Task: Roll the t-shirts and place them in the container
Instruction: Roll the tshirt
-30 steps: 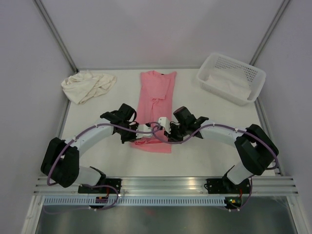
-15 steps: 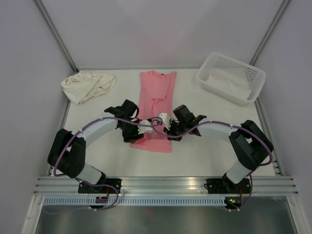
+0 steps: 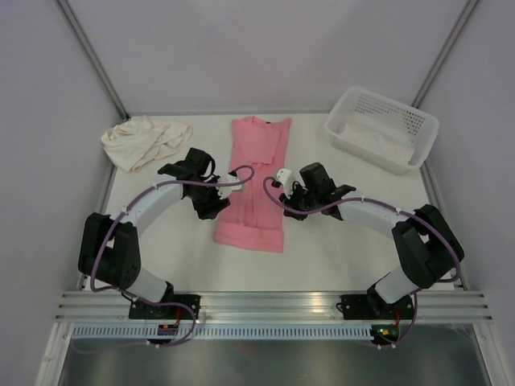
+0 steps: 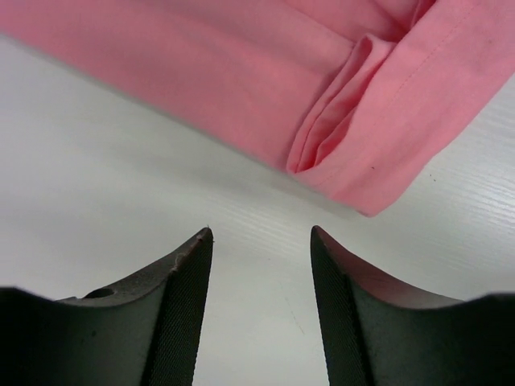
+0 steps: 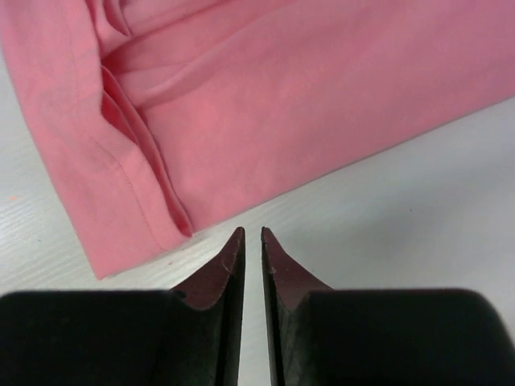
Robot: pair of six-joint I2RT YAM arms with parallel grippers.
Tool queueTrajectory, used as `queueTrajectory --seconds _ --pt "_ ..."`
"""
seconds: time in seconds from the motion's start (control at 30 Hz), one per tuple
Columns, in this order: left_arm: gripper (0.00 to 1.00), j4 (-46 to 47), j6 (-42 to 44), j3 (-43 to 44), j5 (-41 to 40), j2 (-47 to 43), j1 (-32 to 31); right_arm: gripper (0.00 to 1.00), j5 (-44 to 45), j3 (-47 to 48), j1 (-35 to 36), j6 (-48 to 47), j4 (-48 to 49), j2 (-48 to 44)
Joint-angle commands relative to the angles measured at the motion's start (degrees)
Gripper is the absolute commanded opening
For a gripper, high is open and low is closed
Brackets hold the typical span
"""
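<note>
Holding pale cloth, the basket sits aside; left hand spread, right hand barely parted, flanking pink t-shirt.

One t-shirt is laid along the middle of the table, from far edge toward near edge, flanked by the left gripper and right gripper. A second t-shirt is placed in the far left corner; a basket holding cloth, far right.

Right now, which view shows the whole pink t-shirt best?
Top external: the pink t-shirt shows whole, folded into a long strip. The left and right wrist views each catch only one folded corner.
</note>
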Motion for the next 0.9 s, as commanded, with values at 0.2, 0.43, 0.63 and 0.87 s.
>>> queueTrajectory --seconds 0.2,0.43,0.63,0.87 --pt "0.58 3.7 -1.1 -10.9 5.1 -10.7 -9.0 0.13 -5.4 -10.5 7.3 -3.7 7.8 -11.8" --pt "0.67 9.7 7.4 -17.8 4.9 -11.4 -9.5 0.13 -4.3 -10.9 9.0 -5.0 9.3 -8.3" --pt "0.68 15.5 14.3 -25.5 3.8 -15.3 -10.8 0.21 -2.8 -16.4 9.0 -8.5 15.1 -15.3" --pt "0.64 19.1 15.4 -27.4 0.3 -13.7 -11.5 0.23 -3.8 -16.5 9.7 -12.3 11.3 -16.2"
